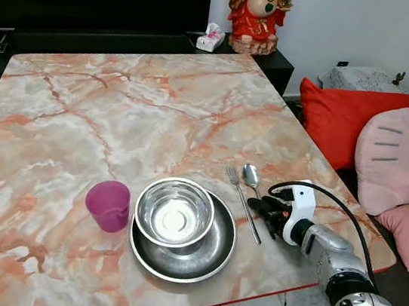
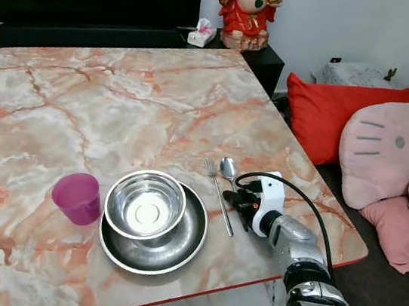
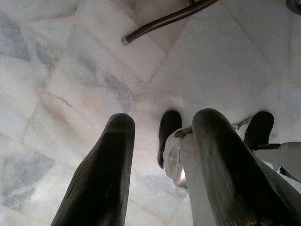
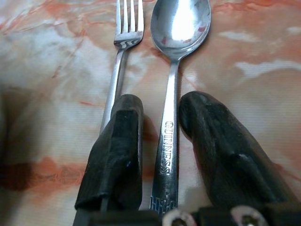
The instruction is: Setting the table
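Note:
A steel spoon [image 4: 181, 23] and a fork [image 4: 128, 23] lie side by side on the marble table [image 1: 121, 96], right of a steel bowl [image 1: 174, 211] that sits in a steel plate [image 1: 216, 257]. A purple cup [image 1: 109, 205] stands left of the plate. My right gripper [image 1: 262, 207] rests low at the near ends of the cutlery. In the right wrist view its fingers [image 4: 117, 141] straddle the spoon's handle, open, with a slim gap on the fork side. My left gripper [image 3: 164, 117] hangs open over the floor, holding nothing.
The table's front edge runs just below the plate, its right edge close to my right arm. Red [image 1: 343, 115] and pink cushions [image 1: 406, 155] lie to the right. A red figurine [image 1: 256, 12] and tissue box [image 1: 210, 40] stand beyond the far edge.

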### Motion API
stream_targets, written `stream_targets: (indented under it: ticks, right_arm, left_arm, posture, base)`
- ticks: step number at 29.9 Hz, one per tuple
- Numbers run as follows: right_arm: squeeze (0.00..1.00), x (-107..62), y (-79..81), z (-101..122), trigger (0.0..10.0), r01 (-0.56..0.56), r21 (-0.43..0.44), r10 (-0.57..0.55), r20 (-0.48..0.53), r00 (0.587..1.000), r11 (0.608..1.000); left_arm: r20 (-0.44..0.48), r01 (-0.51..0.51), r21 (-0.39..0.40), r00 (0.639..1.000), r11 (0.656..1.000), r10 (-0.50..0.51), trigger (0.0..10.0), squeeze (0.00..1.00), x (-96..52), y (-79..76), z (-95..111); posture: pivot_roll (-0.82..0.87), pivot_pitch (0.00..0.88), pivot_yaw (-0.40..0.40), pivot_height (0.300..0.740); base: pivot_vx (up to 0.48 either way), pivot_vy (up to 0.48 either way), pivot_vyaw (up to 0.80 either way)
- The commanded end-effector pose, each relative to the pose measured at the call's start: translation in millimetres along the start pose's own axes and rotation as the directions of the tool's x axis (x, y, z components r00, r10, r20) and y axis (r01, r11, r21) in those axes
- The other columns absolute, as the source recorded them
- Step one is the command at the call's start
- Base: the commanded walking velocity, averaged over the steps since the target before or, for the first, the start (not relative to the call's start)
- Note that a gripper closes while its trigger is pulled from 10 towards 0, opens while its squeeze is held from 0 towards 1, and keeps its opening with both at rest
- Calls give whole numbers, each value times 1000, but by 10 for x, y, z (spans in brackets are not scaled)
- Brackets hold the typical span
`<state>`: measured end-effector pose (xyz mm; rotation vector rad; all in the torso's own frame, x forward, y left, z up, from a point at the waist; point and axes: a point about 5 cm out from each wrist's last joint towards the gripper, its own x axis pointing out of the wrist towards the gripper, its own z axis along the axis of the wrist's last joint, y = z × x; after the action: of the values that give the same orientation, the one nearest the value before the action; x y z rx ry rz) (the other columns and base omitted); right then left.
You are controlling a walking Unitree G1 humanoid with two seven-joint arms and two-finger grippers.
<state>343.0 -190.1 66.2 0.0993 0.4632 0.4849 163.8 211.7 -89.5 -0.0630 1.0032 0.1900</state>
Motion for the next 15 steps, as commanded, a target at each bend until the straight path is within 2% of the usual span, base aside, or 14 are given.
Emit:
stream_targets:
  ticks: [1,6,10,11,15]
  right_arm:
    - [0,-53,-103,64,10000,71,-16,-70,25,997,997]
    - [0,-69,-140,159,10000,106,-7,-105,89,990,994]
    - [0,-100,-188,299,10000,154,23,-156,191,969,988]
    - [0,-112,-189,369,10000,160,28,-162,245,956,987]
    - [0,-112,-146,443,10000,138,27,-139,311,940,990]
  left_arm:
    - [11,-1,37,1000,999,0,10000,0,1,39,33]
    - [11,-1,35,1000,999,0,10000,0,1,39,34]
    - [12,0,36,1000,999,-1,10000,0,1,39,34]
    - [12,1,36,1000,999,-2,10000,0,1,38,34]
    - [12,4,39,1000,999,-4,10000,0,1,39,35]
  posture:
    - [79,30,-7,740]
    - [77,28,-6,740]
    - [77,27,-5,740]
    - [77,27,-5,740]
    - [70,26,-2,740]
  base:
    - [0,0,0]
    - [0,0,0]
    - [0,0,0]
    - [0,0,0]
    - [0,0,0]
